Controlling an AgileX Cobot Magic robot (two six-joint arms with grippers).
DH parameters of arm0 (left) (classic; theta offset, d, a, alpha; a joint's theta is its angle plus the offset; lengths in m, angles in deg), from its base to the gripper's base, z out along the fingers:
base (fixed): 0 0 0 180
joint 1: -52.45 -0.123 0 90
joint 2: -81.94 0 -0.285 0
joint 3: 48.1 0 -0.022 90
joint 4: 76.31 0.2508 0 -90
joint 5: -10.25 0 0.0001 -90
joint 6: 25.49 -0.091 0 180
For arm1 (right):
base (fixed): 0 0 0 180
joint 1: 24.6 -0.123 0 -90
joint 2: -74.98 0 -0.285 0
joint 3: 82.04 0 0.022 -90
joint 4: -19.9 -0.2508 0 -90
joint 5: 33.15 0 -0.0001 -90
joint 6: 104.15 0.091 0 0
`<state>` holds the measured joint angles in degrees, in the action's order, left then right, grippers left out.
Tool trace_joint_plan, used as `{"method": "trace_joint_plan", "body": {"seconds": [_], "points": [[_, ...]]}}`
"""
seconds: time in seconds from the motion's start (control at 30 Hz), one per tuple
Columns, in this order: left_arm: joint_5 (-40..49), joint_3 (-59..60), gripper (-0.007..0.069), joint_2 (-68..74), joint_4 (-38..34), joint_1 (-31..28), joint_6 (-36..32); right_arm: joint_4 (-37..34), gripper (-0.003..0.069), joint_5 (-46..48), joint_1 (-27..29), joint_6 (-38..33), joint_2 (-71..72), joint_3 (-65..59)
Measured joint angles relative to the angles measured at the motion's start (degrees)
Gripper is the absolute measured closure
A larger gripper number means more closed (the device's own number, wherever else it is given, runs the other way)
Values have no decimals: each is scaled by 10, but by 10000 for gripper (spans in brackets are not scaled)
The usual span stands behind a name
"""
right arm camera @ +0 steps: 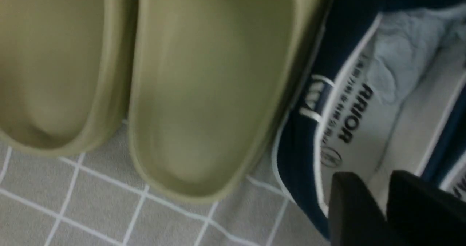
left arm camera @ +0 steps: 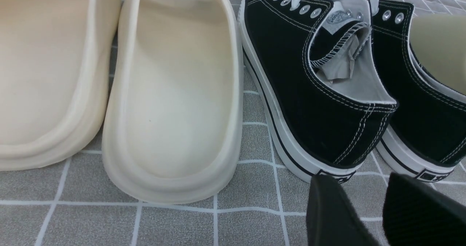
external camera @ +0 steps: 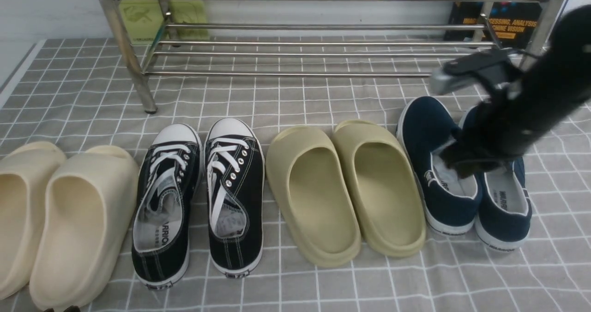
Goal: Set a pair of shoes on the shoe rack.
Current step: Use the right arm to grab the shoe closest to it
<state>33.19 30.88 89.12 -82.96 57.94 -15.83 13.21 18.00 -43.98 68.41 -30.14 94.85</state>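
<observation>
The pair of shoes, navy slip-ons with white soles, stands at the right end of the row: one shoe [external camera: 427,132] beside the olive slides, the other [external camera: 505,210] to its right. My right gripper [external camera: 457,162] reaches down into the opening of the first shoe. In the right wrist view its fingers [right arm camera: 378,180] stand a little apart over the grey insole [right arm camera: 364,104], with nothing between them. The shoe rack [external camera: 300,53] of silver tubes spans the back. My left gripper [left arm camera: 362,180] hangs open and empty behind the heels of the black sneakers [left arm camera: 291,75].
On the grey checked cloth, left to right, stand cream slides [external camera: 78,219], black lace-up sneakers [external camera: 235,196] and olive slides [external camera: 314,192], which touch the navy pair. Behind the rack are a green box [external camera: 143,19] and a dark book [external camera: 508,21].
</observation>
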Motion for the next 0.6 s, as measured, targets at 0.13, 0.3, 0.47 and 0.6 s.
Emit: {"method": "trace_joint_plan", "body": {"seconds": [0.13,0.3,0.47,0.6], "points": [[0,0,386,0,0,0,0,21,270,-14,-25,6,-63,28],[0,0,386,0,0,0,0,57,317,-22,-34,8,-114,33],[0,0,386,0,0,0,0,67,604,-8,-36,12,-119,37],[0,0,386,0,0,0,0,70,609,1,-36,15,-111,38]]}}
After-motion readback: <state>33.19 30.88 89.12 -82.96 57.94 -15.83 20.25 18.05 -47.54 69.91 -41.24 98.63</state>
